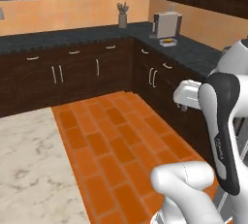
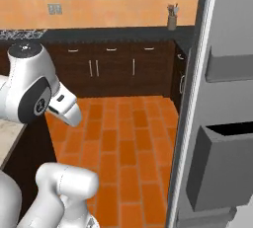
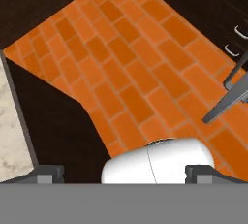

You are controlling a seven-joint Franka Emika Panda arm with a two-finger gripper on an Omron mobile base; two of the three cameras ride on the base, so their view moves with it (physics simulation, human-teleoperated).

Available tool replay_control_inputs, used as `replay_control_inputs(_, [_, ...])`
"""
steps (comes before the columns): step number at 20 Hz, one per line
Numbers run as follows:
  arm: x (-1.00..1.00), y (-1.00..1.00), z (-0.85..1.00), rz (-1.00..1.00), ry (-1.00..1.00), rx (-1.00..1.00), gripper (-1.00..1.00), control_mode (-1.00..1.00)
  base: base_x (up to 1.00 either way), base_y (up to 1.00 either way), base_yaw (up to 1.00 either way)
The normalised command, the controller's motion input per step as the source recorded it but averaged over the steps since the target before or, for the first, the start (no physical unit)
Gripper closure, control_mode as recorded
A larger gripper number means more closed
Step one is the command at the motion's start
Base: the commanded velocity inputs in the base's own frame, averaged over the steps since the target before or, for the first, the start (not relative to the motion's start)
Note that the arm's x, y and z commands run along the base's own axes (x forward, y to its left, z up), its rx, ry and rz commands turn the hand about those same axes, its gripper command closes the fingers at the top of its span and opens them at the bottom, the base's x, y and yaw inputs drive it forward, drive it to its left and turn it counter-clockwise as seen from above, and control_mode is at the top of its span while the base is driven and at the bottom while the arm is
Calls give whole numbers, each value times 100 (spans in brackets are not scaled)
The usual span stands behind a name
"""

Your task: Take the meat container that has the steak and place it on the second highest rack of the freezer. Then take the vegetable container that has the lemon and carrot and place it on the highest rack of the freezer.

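My gripper hangs over the orange tile floor and points down. Its two dark fingertips stand wide apart with nothing between them, so it is open. The hand sits in front of the right-hand cabinets and shows again as the hand beside the arm. The freezer door stands open at the right, with grey bins on its inside. Its racks are hidden. On the back right counter lies a small white container with something yellow in it, too small to name. The meat container is out of view.
Dark cabinets and a dark counter run along the back and right walls. A boxy appliance and a utensil jar stand on the counter. A marble-topped counter edge lies left of the hand. Orange floor stretches ahead.
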Motion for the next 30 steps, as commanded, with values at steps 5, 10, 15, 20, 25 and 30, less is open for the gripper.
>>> replay_control_inputs(5, [0,0,0,0,0,0,-100,100,100,32,-6])
replay_control_inputs(10, [0,0,0,0,0,0,-100,100,100,22,-19])
replay_control_inputs(15, [0,0,0,0,0,0,-100,100,100,6,-21])
replay_control_inputs(20, [0,0,0,0,0,0,-100,100,100,5,-25])
replay_control_inputs(25, [0,0,0,0,0,0,-100,100,100,6,-31])
replay_control_inputs(30, [0,0,0,0,0,0,-100,100,100,24,-40])
